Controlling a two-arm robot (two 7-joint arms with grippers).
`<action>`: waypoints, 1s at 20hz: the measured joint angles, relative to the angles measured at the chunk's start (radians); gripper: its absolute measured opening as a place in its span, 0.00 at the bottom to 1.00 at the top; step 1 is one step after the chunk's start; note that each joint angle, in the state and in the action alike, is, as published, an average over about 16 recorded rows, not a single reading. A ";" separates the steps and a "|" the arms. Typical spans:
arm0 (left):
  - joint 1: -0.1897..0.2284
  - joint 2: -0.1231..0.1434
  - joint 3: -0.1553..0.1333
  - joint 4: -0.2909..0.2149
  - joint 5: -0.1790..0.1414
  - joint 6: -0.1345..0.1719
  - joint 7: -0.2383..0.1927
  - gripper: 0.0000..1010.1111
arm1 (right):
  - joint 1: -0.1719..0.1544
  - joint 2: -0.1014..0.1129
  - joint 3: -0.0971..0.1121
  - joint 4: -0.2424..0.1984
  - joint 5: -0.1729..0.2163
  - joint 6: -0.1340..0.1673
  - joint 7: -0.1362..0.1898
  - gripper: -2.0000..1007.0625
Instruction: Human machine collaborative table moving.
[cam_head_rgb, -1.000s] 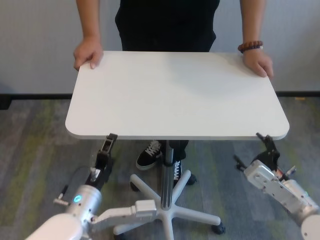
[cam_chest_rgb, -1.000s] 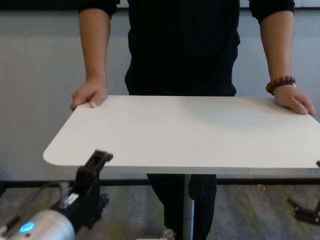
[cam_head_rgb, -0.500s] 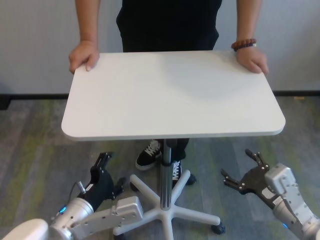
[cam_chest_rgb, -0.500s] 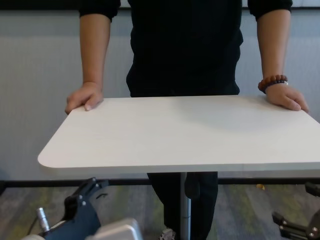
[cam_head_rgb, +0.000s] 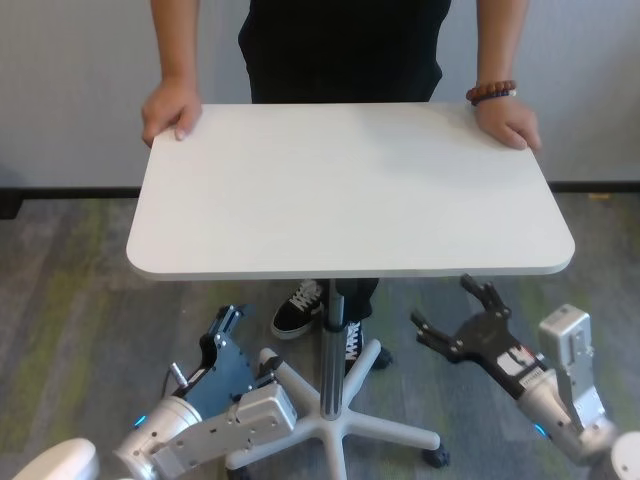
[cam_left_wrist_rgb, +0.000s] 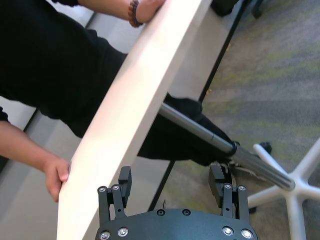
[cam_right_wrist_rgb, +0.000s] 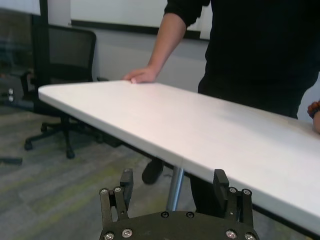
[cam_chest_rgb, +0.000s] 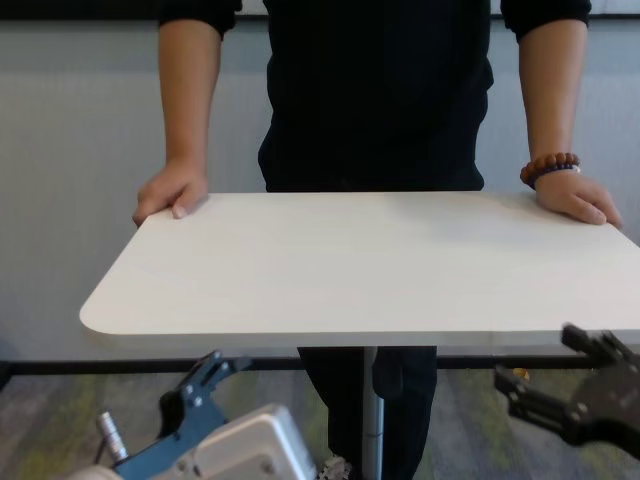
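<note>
The table (cam_head_rgb: 350, 190) is a white rounded top on a silver centre post (cam_head_rgb: 335, 320). The human (cam_head_rgb: 340, 50), in black, stands at its far side with a hand on each far corner; a beaded bracelet (cam_head_rgb: 490, 93) shows on one wrist. My left gripper (cam_head_rgb: 225, 332) hangs below the near edge on the left, open, apart from the top. My right gripper (cam_head_rgb: 455, 312) is below the near edge on the right, open, holding nothing. In the wrist views the table (cam_right_wrist_rgb: 200, 135) runs above the right gripper (cam_right_wrist_rgb: 173, 181), and the table (cam_left_wrist_rgb: 145, 85) lies beyond the left gripper (cam_left_wrist_rgb: 170, 179).
A white star base (cam_head_rgb: 340, 425) with castors sits on the carpet between my arms. The person's shoes (cam_head_rgb: 300, 310) stand just behind the post. A black office chair (cam_right_wrist_rgb: 65, 75) shows off to one side in the right wrist view. A wall runs behind the person.
Both grippers have left the table's near edge, where they stood a second ago, and dropped below it. Since then the right one has risen and swung inward. The table shifted slightly.
</note>
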 joint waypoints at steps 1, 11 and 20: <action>0.000 -0.002 0.000 -0.007 -0.002 -0.001 -0.003 0.99 | 0.010 -0.006 -0.002 0.008 0.012 -0.005 0.009 0.99; 0.013 0.001 0.000 -0.123 0.002 0.024 -0.036 0.99 | 0.078 -0.041 -0.029 0.013 0.052 0.004 0.032 0.99; 0.022 0.015 -0.006 -0.201 0.024 0.066 -0.051 0.99 | 0.078 -0.040 -0.050 -0.055 0.050 0.026 0.026 0.99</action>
